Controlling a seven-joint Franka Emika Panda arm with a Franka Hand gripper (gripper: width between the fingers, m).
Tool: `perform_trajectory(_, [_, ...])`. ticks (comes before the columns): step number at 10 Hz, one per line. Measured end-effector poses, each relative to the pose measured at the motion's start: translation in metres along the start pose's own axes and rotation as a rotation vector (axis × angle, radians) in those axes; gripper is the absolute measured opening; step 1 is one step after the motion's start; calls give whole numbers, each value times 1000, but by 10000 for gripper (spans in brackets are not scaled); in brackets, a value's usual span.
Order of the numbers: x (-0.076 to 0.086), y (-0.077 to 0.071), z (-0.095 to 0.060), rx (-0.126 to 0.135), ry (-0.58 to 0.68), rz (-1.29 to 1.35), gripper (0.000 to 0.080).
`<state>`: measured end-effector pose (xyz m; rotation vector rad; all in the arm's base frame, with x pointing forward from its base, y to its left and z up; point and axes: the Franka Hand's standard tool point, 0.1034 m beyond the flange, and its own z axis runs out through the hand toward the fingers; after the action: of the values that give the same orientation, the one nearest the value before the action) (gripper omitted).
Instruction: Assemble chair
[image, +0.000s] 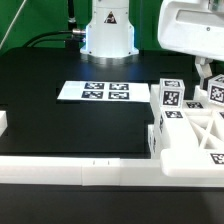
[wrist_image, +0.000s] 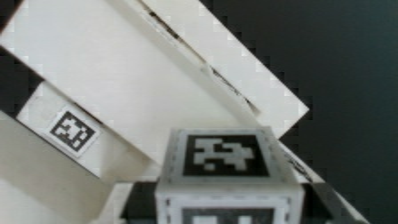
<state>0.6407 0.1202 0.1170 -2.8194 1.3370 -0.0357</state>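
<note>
You see the chair part-built on the bench, well right of the marker board in the exterior view: X-braced frame joined, more pieces left. The hand hovers above; it is partly open, closed on a tagged block.

White arm — rounded base, black cables

The tabletop is matte black. On it, toward the middle, lies the marker board, flat, showing its black-and-white tags. White border rails run along the near edge. At the exterior view's right, white tagged chair parts sit together: an X-braced frame at the corner, with tagged blocks just behind it. The robot base stands at the far side.
</note>
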Motion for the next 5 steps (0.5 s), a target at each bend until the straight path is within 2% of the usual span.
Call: perform_trajectory(5, [0,0,0,3,-6,341,282])
